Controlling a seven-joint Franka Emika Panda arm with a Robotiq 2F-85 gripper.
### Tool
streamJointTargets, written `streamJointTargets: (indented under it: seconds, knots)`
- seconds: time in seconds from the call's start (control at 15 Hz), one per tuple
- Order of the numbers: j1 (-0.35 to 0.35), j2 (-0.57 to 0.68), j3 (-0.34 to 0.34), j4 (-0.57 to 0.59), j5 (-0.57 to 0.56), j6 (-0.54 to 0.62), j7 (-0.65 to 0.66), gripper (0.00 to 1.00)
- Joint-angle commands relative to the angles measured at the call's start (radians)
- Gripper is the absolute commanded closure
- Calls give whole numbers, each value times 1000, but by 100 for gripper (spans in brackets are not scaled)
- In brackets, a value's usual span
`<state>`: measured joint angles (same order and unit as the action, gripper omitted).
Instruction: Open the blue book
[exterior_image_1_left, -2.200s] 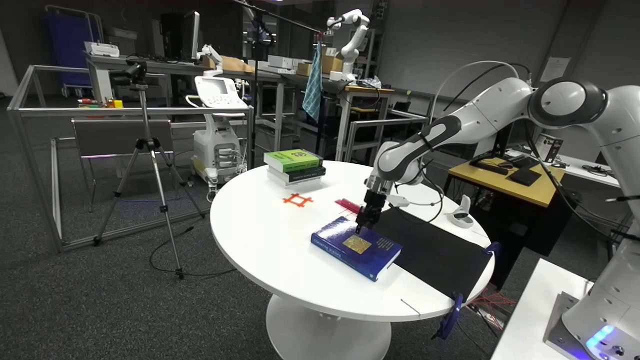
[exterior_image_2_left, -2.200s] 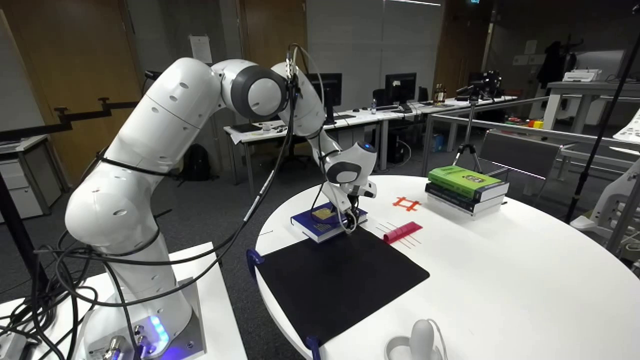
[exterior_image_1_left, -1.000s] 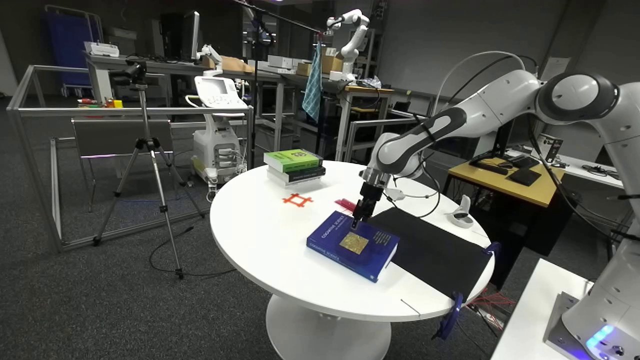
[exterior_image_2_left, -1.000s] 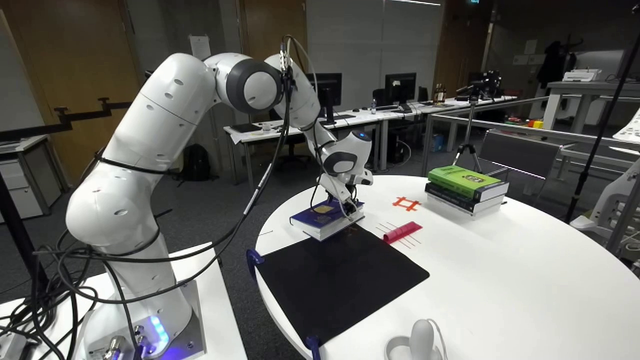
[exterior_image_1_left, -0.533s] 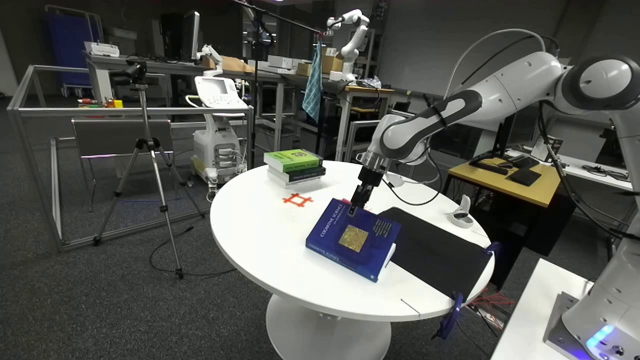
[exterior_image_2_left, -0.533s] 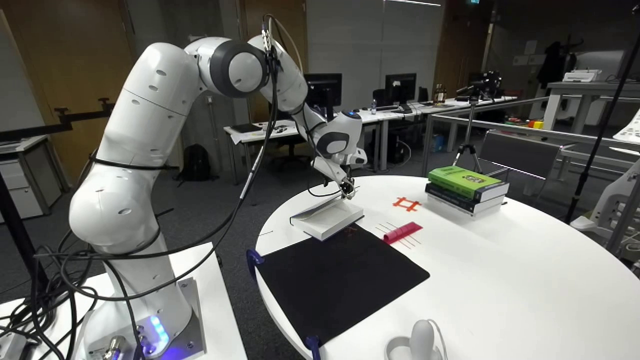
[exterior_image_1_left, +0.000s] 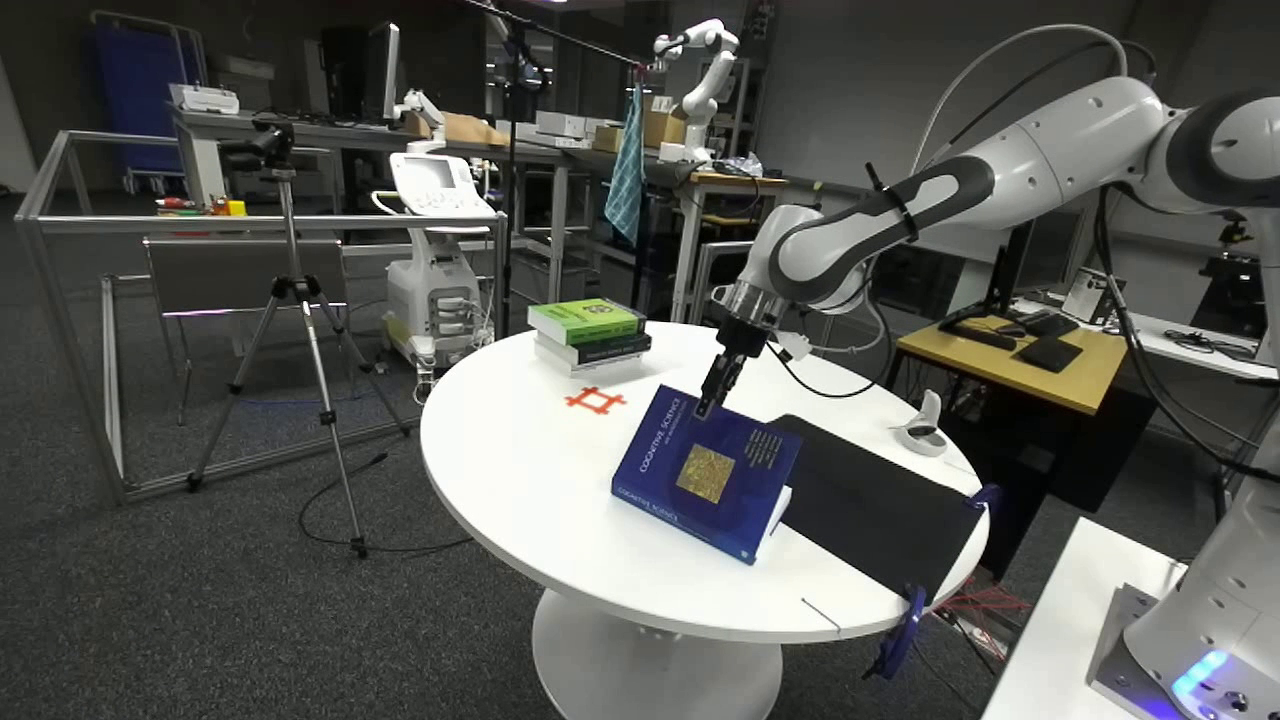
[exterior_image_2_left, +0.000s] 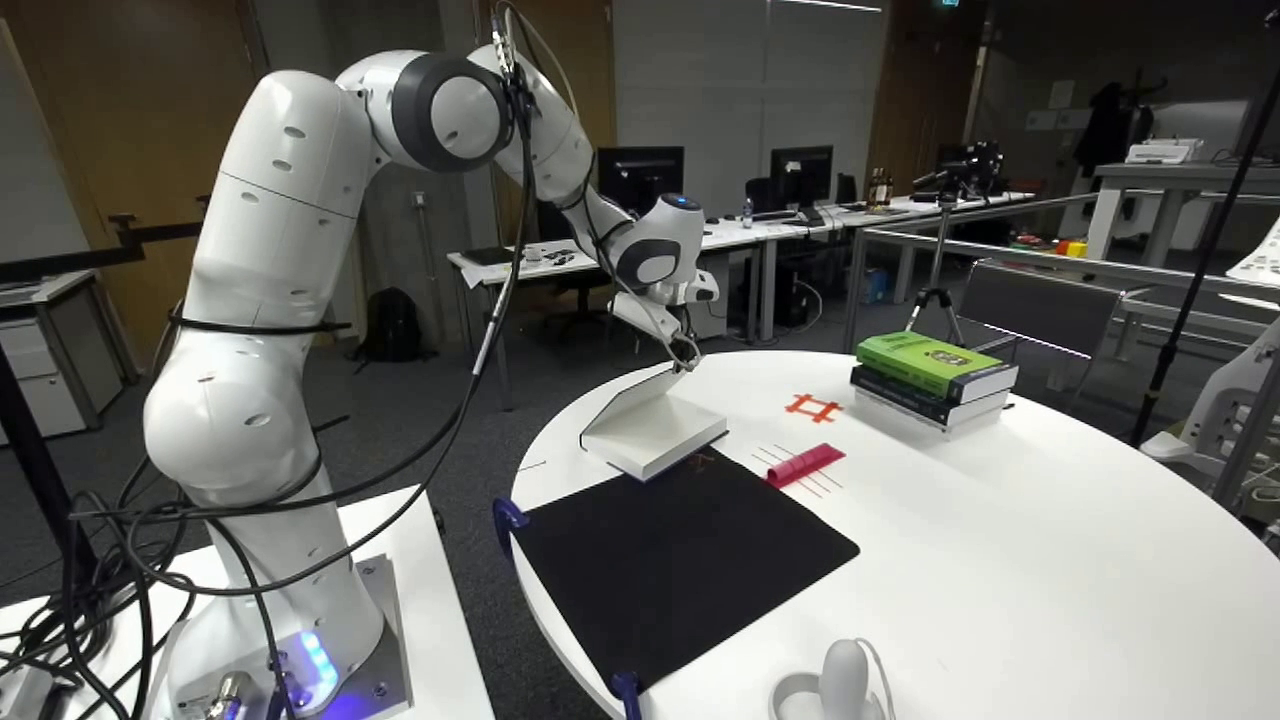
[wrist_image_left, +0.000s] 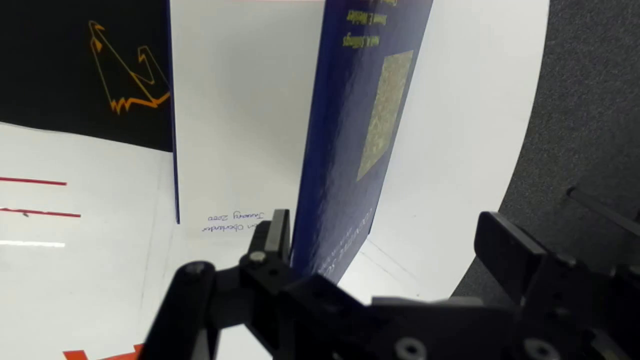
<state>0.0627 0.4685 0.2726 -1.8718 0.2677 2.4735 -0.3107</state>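
The blue book lies on the white round table (exterior_image_1_left: 500, 480). Its dark blue front cover (exterior_image_1_left: 650, 470), with the yellowish square picture, is raised at a steep tilt. In an exterior view the white inside page (exterior_image_2_left: 655, 430) shows beneath the lifted cover. My gripper (exterior_image_1_left: 708, 400) is at the cover's upper free edge. In the wrist view the gripper (wrist_image_left: 385, 232) is open wide. One finger is on the inner side of the cover (wrist_image_left: 345, 150), close against it. The other finger is well apart on the outer side. Handwriting shows on the page.
A black mat (exterior_image_2_left: 690, 560) lies beside the book, held by blue clamps (exterior_image_1_left: 905, 630). A green-topped book stack (exterior_image_2_left: 935, 370), an orange tape square (exterior_image_1_left: 595, 400), a pink rolled strip (exterior_image_2_left: 805, 465) and a white controller (exterior_image_2_left: 845, 690) are also on the table.
The cover was lying closed 2.2 seconds ago and has swung up from the pages. My gripper has risen with its edge, and the arm has lifted. The book's base has barely moved recently.
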Motion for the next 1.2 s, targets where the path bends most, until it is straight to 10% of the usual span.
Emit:
streamJointTargets:
  seconds: [0.0,1.13]
  knots:
    - [0,-57,13,-66,12,27,-20,0]
    - [96,-113,46,-198,-24,132,18,0]
